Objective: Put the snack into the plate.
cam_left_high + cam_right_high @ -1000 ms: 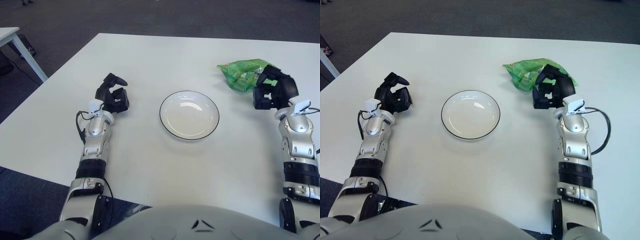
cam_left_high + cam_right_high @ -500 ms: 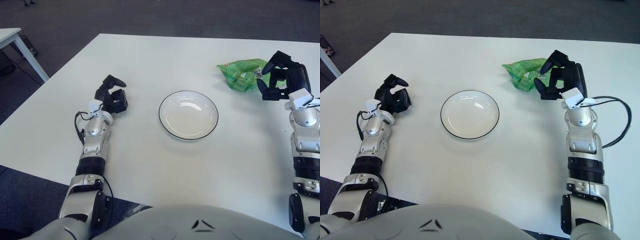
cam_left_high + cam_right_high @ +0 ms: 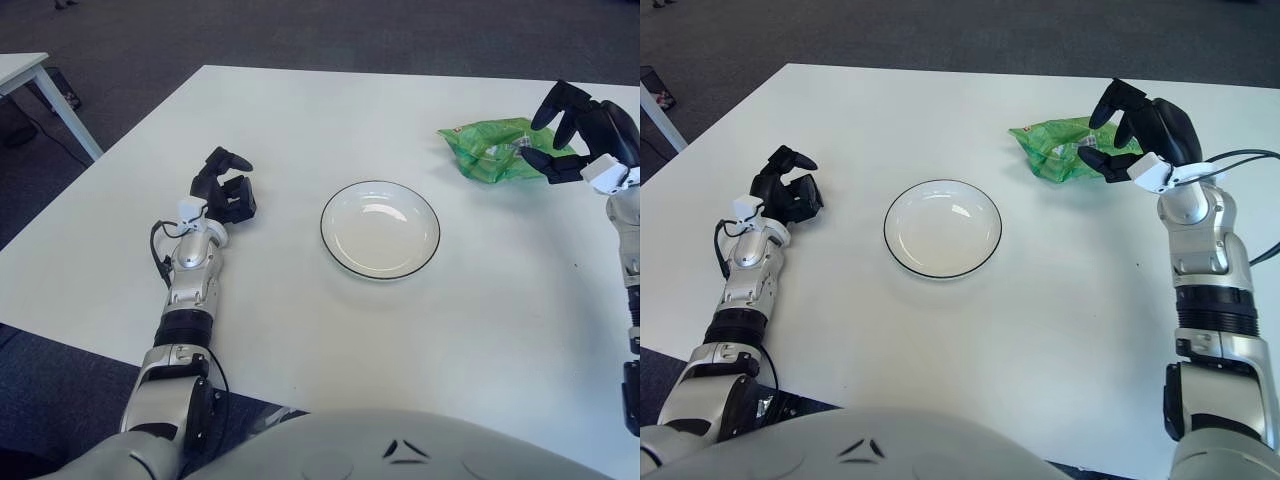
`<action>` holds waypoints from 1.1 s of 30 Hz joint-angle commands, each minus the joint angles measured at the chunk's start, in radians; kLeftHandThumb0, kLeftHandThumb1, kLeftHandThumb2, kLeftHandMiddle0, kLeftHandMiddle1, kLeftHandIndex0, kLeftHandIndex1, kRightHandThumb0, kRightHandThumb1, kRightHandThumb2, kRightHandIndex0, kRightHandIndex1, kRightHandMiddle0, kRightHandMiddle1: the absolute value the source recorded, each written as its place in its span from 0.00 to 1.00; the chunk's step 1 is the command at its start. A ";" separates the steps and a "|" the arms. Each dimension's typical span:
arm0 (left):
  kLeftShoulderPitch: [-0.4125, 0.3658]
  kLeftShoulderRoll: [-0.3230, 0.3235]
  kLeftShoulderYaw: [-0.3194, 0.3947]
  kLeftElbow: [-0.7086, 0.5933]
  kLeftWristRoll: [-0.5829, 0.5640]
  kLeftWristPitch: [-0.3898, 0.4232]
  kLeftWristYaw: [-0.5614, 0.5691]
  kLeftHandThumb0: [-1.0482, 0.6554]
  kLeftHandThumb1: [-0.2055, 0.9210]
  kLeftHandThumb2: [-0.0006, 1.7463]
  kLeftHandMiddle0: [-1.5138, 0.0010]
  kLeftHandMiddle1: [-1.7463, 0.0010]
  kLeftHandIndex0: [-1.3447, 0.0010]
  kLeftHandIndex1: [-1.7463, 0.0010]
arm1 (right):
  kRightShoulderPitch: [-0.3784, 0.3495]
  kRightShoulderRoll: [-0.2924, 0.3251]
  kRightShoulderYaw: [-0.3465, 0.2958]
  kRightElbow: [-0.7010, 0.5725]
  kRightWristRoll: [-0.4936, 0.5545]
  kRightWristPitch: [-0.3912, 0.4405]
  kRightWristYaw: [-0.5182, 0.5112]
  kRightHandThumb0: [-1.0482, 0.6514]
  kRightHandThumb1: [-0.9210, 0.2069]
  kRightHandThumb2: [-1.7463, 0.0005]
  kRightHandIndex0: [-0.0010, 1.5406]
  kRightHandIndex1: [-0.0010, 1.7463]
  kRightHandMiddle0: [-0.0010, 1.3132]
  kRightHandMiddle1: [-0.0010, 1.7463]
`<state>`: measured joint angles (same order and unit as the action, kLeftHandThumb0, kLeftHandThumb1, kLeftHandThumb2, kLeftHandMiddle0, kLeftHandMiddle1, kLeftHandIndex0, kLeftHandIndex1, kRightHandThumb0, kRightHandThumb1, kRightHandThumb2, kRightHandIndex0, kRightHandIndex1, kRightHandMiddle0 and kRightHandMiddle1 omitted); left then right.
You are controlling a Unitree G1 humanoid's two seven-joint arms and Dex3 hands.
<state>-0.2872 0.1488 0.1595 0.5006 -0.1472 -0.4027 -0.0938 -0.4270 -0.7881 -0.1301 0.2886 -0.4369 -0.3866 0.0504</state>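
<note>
A green snack bag [image 3: 1062, 148] lies on the white table at the right, beyond the plate. The white plate [image 3: 943, 228] with a dark rim sits in the middle and holds nothing. My right hand [image 3: 1120, 135] hovers at the bag's right end, fingers spread around it without closing; the bag still lies flat on the table. My left hand [image 3: 787, 190] shows at the left of the plate, fingers loosely curled and holding nothing.
The white table [image 3: 970, 330] stretches wide before me; its far edge [image 3: 400, 72] borders dark carpet. The corner of another white table [image 3: 25, 75] shows at the far left.
My right hand has lifted and moved right and away from me, from just in front of the bag to its right end, with the fingers opening. The left hand stays put.
</note>
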 commanded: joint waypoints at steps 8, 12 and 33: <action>0.141 -0.071 -0.003 0.100 -0.012 -0.004 -0.014 0.36 0.60 0.65 0.30 0.00 0.63 0.00 | -0.145 -0.129 0.165 0.130 -0.172 -0.101 0.059 0.15 0.08 0.70 0.03 0.41 0.01 0.59; 0.143 -0.071 -0.003 0.097 -0.013 -0.006 -0.017 0.36 0.60 0.64 0.30 0.00 0.64 0.00 | -0.192 -0.153 0.217 0.181 -0.204 -0.136 0.088 0.09 0.02 0.75 0.01 0.25 0.00 0.47; 0.159 -0.070 -0.008 0.077 -0.009 -0.008 -0.026 0.37 0.62 0.63 0.30 0.00 0.65 0.00 | -0.475 -0.086 0.399 0.545 -0.190 -0.300 0.302 0.00 0.00 0.78 0.00 0.00 0.00 0.00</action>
<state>-0.2913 0.1496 0.1607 0.4967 -0.1506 -0.4032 -0.1108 -0.8096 -0.9165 0.2316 0.7460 -0.6456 -0.6623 0.2868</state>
